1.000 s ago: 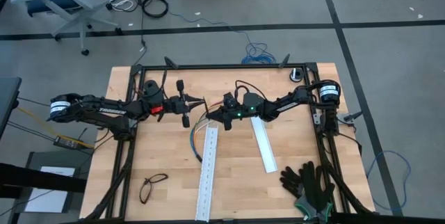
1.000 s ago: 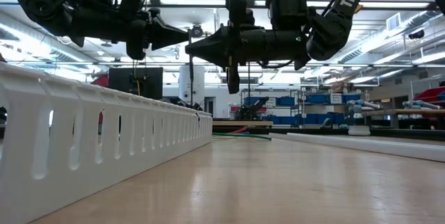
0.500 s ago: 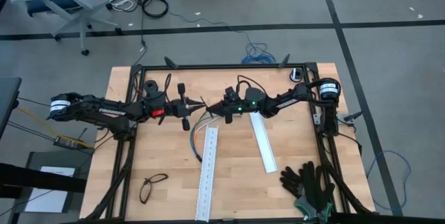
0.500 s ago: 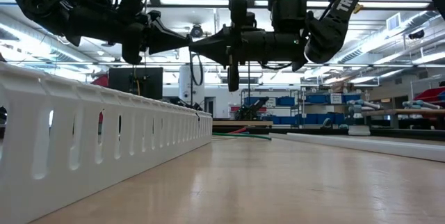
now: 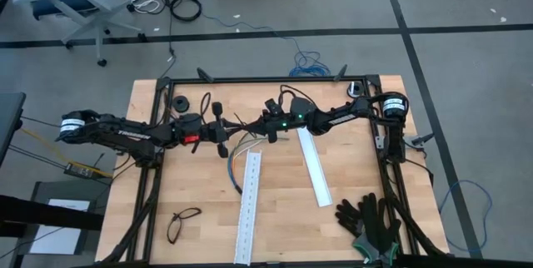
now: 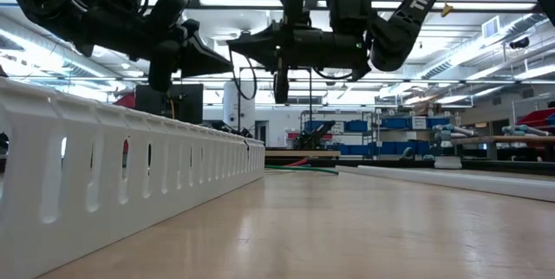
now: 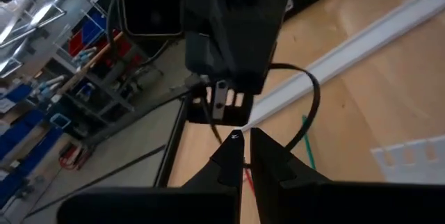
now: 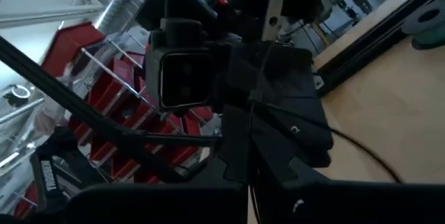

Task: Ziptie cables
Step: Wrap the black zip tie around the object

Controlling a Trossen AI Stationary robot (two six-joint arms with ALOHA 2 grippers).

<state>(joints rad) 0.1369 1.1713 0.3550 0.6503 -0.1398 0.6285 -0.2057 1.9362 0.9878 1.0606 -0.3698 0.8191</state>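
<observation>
Both grippers, left (image 5: 234, 126) and right (image 5: 250, 124), closing tip-to-tip above cables (image 5: 236, 156); jaws pressed together; risking collision, cables lying unbundled.

Bare tabletop (image 5: 283, 210) between white rails (image 5: 249, 205)

Long white rail (image 5: 248, 210) cut off by frame edge

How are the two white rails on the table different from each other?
The left rail is longer than the right rail, reaching the table's near edge. The left rail runs nearly straight toward the near edge; the right rail lies slanted. The cables curve right beside the left rail's far end, while black gloves lie beside the right rail's near end. Both are white, narrow and flat on the wooden table.
</observation>
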